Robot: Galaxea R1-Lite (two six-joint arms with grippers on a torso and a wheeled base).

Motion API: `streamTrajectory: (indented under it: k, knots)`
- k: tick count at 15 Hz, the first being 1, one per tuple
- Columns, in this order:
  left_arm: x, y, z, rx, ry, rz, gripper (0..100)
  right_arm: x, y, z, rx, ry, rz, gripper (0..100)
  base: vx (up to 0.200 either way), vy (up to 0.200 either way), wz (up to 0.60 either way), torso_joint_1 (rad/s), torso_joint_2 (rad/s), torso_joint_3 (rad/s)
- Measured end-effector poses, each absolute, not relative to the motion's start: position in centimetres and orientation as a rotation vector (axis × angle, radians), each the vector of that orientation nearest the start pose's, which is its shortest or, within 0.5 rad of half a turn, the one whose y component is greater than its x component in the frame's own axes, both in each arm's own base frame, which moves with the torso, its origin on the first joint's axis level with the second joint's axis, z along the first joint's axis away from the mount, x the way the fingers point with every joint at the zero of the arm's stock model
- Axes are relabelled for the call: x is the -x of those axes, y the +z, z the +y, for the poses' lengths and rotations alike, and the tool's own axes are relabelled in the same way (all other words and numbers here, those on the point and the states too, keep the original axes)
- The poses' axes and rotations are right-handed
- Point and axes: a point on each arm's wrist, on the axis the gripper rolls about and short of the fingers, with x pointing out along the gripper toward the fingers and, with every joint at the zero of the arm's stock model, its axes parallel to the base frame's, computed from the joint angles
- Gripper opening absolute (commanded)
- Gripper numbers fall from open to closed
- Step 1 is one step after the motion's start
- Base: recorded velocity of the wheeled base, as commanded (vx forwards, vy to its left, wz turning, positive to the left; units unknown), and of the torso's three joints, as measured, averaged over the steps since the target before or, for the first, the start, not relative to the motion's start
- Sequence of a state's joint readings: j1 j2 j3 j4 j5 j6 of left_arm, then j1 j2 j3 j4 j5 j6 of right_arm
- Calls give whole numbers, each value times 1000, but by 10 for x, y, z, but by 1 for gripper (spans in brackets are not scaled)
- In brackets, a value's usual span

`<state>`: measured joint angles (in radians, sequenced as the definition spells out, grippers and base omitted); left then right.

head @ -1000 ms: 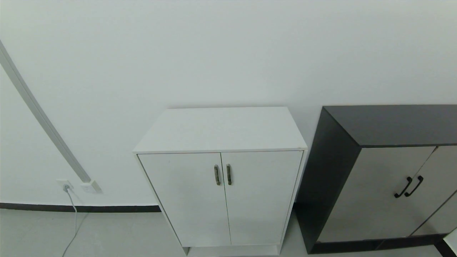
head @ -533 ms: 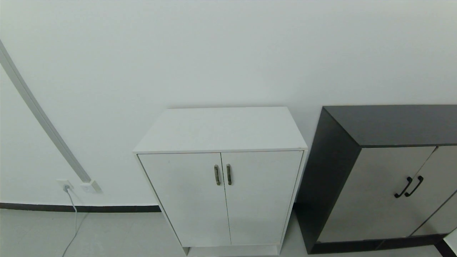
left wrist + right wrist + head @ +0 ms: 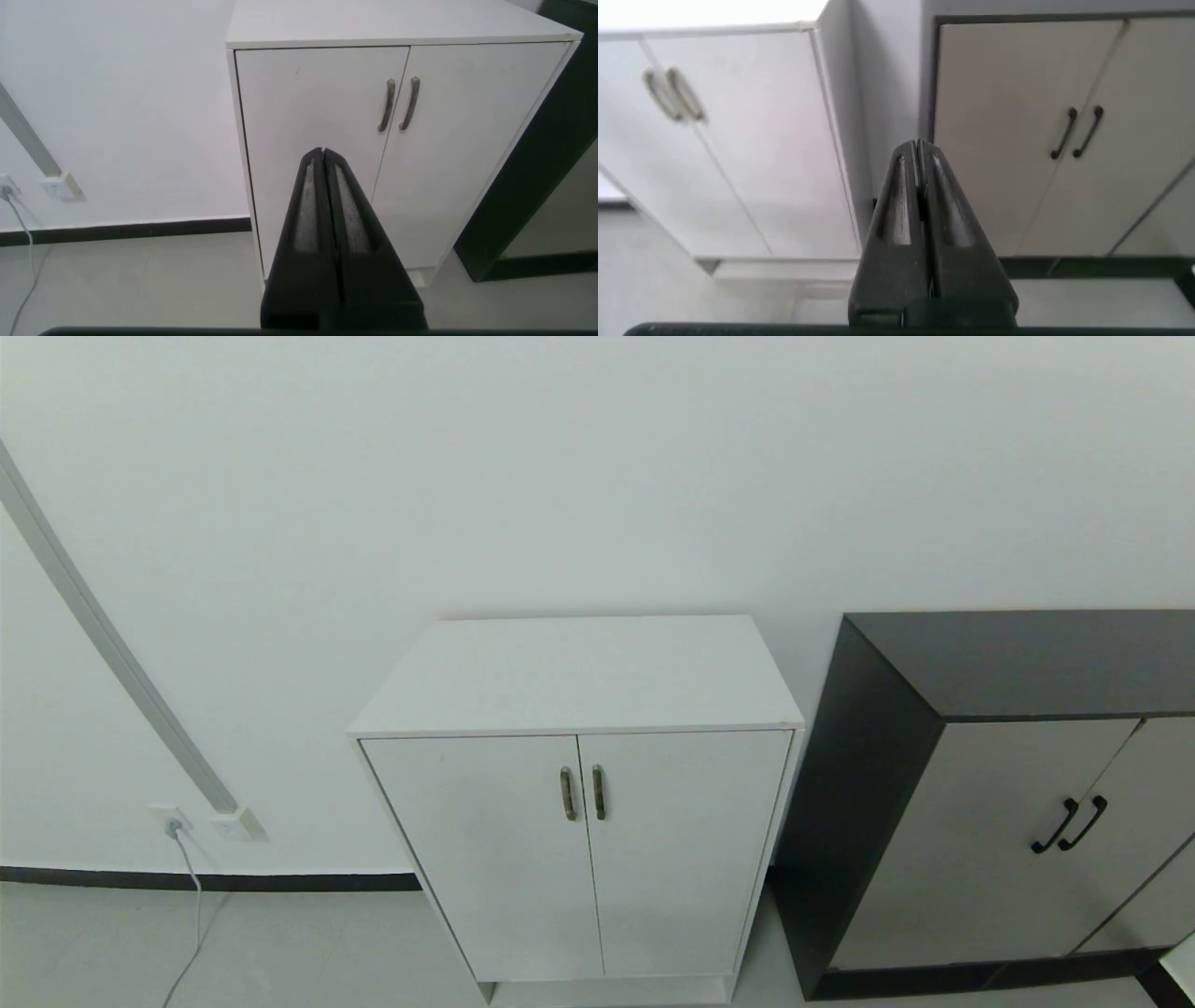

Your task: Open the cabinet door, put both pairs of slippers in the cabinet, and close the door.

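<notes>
— Standing against the wall, is that white two-door cabinet (image 3: 579,681) shut?
— Both doors closed, with the dull metal bar handles (image 3: 583,792) paired at the centre. A black cabinet with grey doors (image 3: 934,784) is at its three o'clock.
— And the grippers?
— The left gripper (image 3: 322,154) and the right gripper (image 3: 920,147) are both clenched empty, short of the doors.

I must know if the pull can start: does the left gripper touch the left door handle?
Apart. The left wrist view shows the left gripper clear of the handle, and the head view shows the handle bare.
</notes>
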<state>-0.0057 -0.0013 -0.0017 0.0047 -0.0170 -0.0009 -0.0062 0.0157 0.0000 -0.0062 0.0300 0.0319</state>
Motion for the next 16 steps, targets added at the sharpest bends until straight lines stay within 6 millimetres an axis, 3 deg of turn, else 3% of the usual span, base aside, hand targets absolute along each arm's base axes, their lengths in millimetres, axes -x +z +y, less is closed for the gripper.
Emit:
streamTrajectory:
  k: [16]
  knots:
    - [23, 75, 0, 4, -11, 2, 0, 23, 77, -1, -70, -41, -13, 0, 0, 0, 0, 0, 0, 0]
